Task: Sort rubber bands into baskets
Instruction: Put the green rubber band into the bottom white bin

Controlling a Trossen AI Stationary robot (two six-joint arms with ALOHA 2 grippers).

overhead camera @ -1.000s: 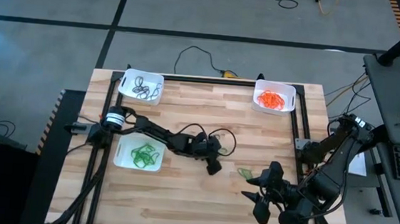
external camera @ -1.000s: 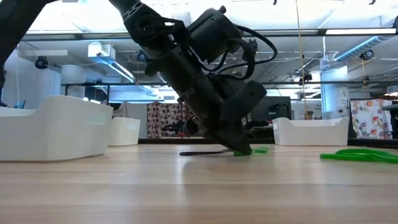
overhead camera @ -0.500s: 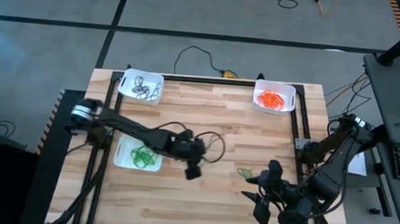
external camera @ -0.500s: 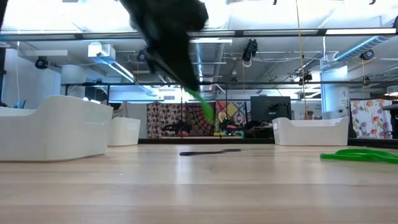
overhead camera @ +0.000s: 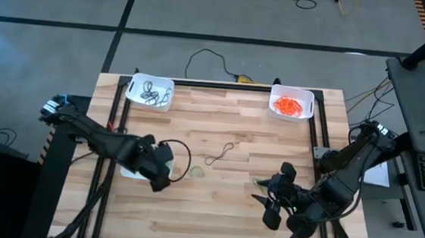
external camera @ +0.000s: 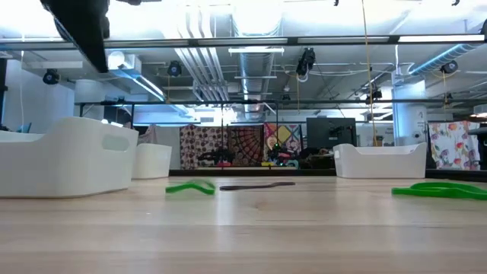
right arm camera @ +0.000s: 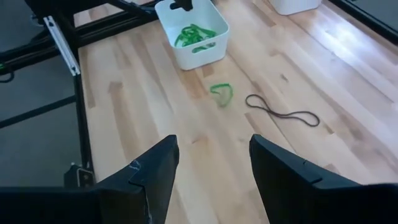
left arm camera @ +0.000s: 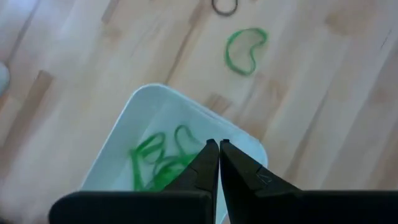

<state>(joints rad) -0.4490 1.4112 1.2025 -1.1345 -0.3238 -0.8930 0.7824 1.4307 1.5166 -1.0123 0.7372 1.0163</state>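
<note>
Green loops already fill the basket [overhead camera: 131, 172] at left centre of the overhead frame, above which the left gripper [left arm camera: 218, 163] hovers with its fingers pressed together and nothing visibly between them. One green band [overhead camera: 197, 172] lies on the bare wood just to the right of that basket, outside it; in the left wrist view it sits at upper centre [left arm camera: 245, 50], apart from the fingertips. A dark band [overhead camera: 221, 153] rests on the boards slightly farther right. Another green band [overhead camera: 261, 183] lies beside the right gripper [overhead camera: 272, 207], at lower right, whose fingers are partly open. The step in hand appears to be sorting green bands. The next move probably calls for the left gripper to spread, descend on the stray loop and carry it over the basket rim.
</note>
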